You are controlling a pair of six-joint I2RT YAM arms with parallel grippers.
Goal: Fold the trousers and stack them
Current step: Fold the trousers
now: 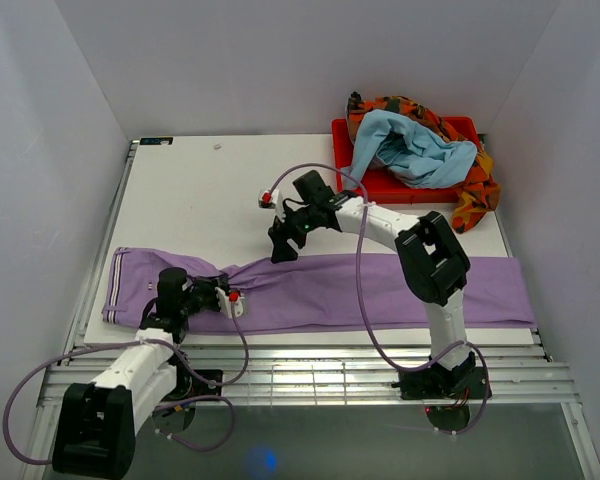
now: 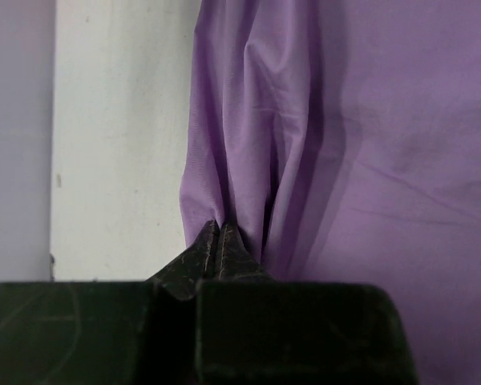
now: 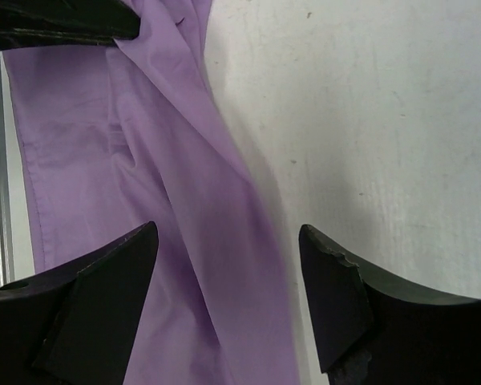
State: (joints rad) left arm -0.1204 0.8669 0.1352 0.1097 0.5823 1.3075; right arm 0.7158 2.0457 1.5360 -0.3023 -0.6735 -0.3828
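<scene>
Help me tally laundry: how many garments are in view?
3: purple trousers along the table's near edge; a blue garment and an orange patterned garment heaped in the red bin. More may hide underneath.

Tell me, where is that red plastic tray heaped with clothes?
In the top view, the red plastic tray sits at the far right corner of the white table, holding a pale blue cloth and an orange patterned cloth, beyond the long lilac trousers.

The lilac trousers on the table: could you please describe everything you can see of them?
The long lilac soft-cloth trousers lie spread lengthwise along the near edge of the white table, pale-striped waistband at the left. The cloth looks thin and smooth, creased mid-length. The left tool is shut, pinching a gathered fold near the waistband end; the right tool hangs open above the far edge.
</scene>
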